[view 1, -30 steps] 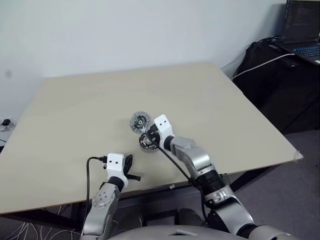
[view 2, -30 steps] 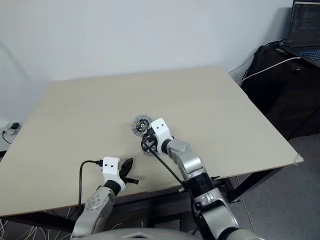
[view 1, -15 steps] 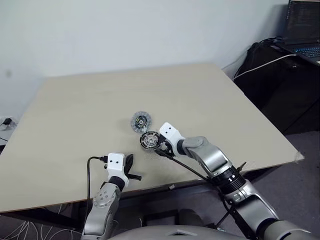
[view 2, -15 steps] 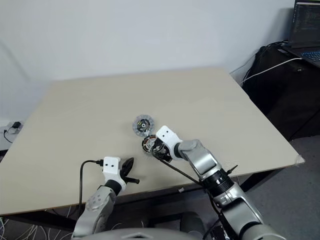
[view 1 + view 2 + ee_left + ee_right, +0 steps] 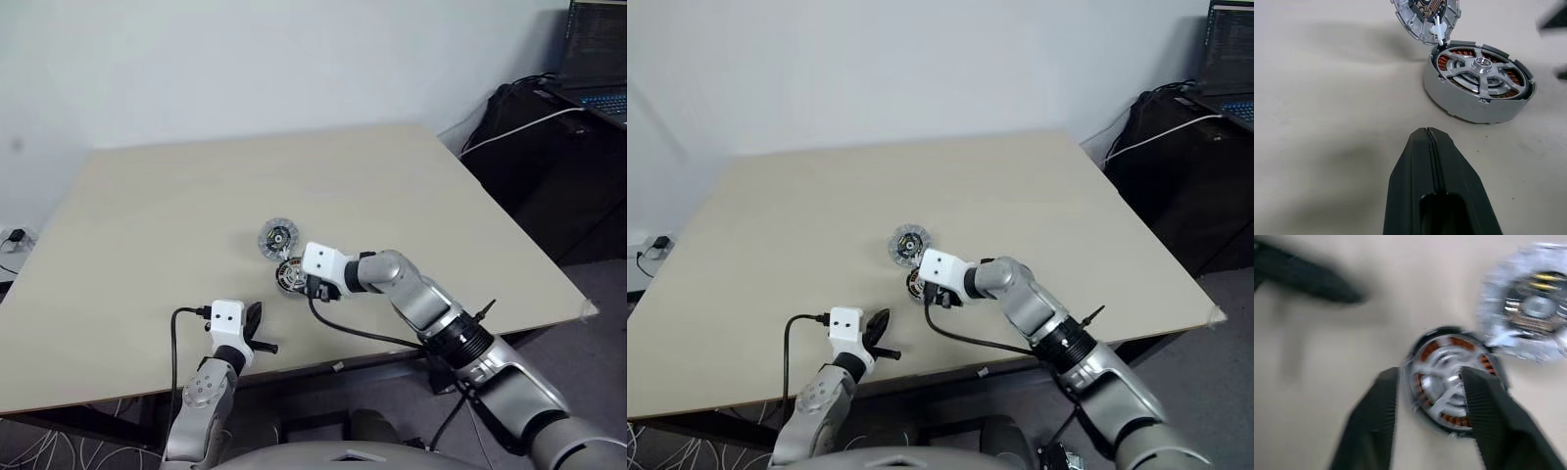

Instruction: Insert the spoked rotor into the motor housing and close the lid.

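Rotor [image 5: 1480, 67] is already seated in the housing [image 5: 1476, 100], spokes up, copper windings showing in the gaps; the housing sits on the table [image 5: 147, 225] near the front-centre. Lid [image 5: 276, 238] is open, tilted back on the far side of the housing, joined to it at the far rim by what looks like a hinge in the left wrist view. So what's left, by my read, is the lid close only. Right gripper [image 5: 1428, 396] is right above the housing, pointing down and to the robot's left, fingers [image 5: 1376, 426] apart and not clamped on anything; in its wrist view the gap between them frames the rotor face, with the lid off beyond the housing on one side. No contact that I can see, but that view is blurred, so can't rule out a light touch. Left gripper [image 5: 1429, 147] is closed, empty, parked low over the table on the near-left side, well short of the housing and pointing roughly at it. Key geometry: lid lies just past the housing from the right gripper, so the closing push has to come from the lid's far side back toward the robot, folding it over the hinge. Right arm is clearly the nearer one. Risk: pushing low on the lid would likely slide the whole housing instead of folding it, since nothing braces it.
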Controlling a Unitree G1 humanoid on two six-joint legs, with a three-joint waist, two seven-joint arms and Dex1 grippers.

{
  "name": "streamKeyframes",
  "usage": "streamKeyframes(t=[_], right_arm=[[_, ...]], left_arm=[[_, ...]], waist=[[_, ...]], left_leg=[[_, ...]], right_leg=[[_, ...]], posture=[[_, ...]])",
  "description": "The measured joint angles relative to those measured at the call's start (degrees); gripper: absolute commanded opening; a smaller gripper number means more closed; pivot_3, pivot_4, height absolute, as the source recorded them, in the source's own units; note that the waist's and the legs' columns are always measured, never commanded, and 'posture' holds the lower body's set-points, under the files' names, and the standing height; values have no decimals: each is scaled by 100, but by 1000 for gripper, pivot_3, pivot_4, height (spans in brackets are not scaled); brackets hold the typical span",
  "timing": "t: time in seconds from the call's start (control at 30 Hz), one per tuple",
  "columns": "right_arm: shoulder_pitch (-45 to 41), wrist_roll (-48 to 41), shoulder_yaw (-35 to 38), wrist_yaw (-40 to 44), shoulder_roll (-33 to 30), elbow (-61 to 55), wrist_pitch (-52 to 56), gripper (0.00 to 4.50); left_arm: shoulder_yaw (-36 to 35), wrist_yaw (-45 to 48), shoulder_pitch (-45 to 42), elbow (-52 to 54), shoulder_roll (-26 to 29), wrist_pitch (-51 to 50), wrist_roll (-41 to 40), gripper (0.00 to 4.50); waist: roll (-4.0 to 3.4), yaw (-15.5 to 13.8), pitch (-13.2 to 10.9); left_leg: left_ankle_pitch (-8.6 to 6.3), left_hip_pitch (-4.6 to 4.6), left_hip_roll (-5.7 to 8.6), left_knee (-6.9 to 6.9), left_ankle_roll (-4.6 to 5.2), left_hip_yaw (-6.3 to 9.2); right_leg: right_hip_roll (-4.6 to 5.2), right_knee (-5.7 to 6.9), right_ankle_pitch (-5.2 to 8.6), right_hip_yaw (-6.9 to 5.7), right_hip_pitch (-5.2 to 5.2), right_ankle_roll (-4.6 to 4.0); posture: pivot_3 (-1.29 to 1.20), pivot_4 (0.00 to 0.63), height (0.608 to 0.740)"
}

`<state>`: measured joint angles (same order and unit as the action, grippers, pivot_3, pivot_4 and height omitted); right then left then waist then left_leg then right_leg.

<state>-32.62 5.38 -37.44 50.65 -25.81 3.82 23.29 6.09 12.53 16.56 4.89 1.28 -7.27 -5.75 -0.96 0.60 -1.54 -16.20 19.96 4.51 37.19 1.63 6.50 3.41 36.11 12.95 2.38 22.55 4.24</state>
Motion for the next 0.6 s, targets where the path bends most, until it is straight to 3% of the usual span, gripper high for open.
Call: streamKeyframes(t=[0.03, 0.23, 0.5, 0.6], right_arm=[[-58, 130, -137, 192, -108, 5, -192, 928], [-408, 649, -602, 796, -1, 400, -721, 928], [-708, 1006, -658, 892, 487, 1181, -1133, 928], [-773, 1068, -655, 887, 619, 1466, -1297, 1476]], left_arm=[[0, 1, -8, -1, 0, 0, 0, 0], [1, 1, -31, -7, -18, 1, -8, 0], [-14, -41, 34, -8, -91, 20, -46, 0], [-17, -69, 45, -8, -102, 26, -68, 0]], waist=[[1, 2, 0], [6, -5, -1], [9, -27, 1], [8, -30, 0]], left_leg=[[0, -1, 0, 0, 0, 0], [1, -1, -3, 2, -2, 1], [0, -1, 0, 1, -2, 3], [1, -1, 0, 1, -2, 3]], right_leg=[[0, 0, 1, 0, -1, 2], [-2, 1, -8, 0, -1, -12], [0, 2, -10, 0, 1, -14], [0, 4, -10, 1, 2, -15]], posture=[[0, 0, 740], [0, 0, 740], [0, 0, 740], [0, 0, 740]])
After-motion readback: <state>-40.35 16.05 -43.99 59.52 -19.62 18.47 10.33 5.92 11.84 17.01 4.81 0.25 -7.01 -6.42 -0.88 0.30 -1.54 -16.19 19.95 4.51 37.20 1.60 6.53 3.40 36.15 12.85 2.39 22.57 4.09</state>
